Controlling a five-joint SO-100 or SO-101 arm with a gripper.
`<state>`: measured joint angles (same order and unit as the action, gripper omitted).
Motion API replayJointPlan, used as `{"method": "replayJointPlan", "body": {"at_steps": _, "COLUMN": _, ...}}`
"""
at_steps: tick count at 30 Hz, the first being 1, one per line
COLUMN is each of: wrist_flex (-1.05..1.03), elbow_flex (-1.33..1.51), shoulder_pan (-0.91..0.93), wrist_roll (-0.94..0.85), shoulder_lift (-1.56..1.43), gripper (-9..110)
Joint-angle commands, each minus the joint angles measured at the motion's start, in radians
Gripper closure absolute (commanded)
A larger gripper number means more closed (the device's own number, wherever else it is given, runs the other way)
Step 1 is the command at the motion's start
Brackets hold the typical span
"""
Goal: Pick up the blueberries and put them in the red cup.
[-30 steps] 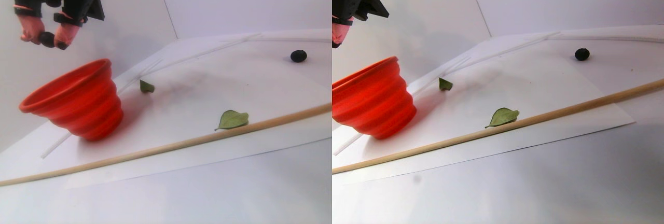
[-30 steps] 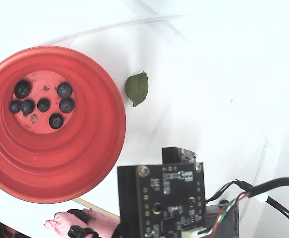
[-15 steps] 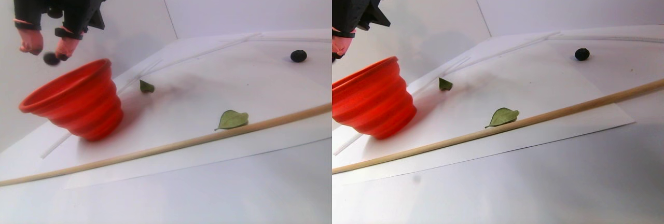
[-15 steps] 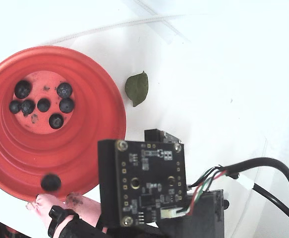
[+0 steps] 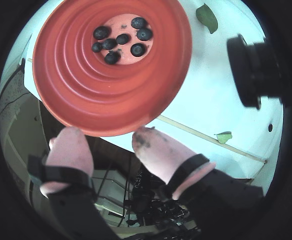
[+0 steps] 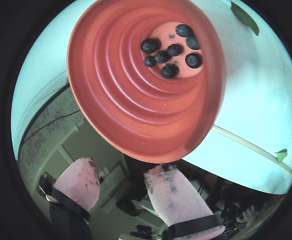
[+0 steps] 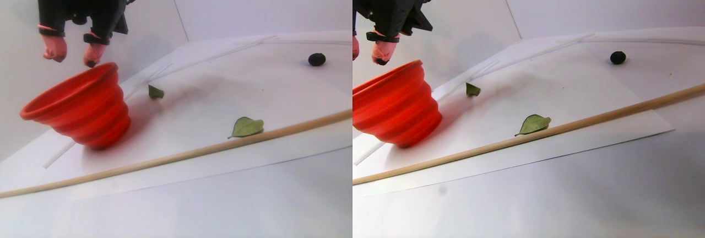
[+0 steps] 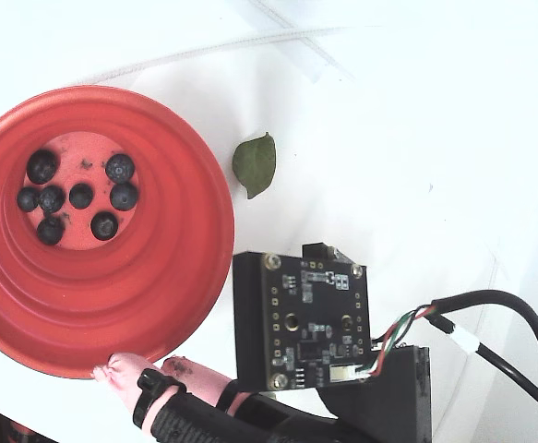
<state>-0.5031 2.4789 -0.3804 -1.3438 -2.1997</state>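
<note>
The red cup (image 5: 80, 95) stands on a white sheet, with several blueberries (image 5: 120, 40) on its flat bottom. It also shows in another wrist view (image 6: 130, 115), the stereo pair view (image 7: 82, 111) and the fixed view (image 8: 158, 277), where the berries (image 8: 79, 198) lie inside. My gripper (image 5: 108, 137) hangs just above the cup's near rim, its pink-covered fingers apart and empty. It also shows in another wrist view (image 6: 120, 166) and the stereo pair view (image 7: 74, 58). One more dark berry (image 7: 316, 59) lies alone far across the sheet.
Two green leaves (image 7: 247, 126) (image 7: 155, 91) lie on the sheet. One of them (image 8: 255, 164) is just right of the cup. A long wooden stick (image 7: 193, 152) runs along the sheet's front edge. A black camera board (image 8: 301, 318) rides on the arm.
</note>
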Motion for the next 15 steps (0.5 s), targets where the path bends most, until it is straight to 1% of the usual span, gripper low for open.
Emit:
{"method": "replayJointPlan", "body": {"at_steps": 1, "wrist_flex": -0.037, "elbow_flex": -0.075, "shoulder_pan": 0.012, "wrist_roll": -0.015, "shoulder_lift": -0.08, "gripper": 84}}
{"method": "replayJointPlan", "body": {"at_steps": 15, "wrist_flex": -0.178, "elbow_flex": -0.173, "shoulder_pan": 0.095, "wrist_roll": -0.058, "shoulder_lift": -0.166, "gripper": 85}}
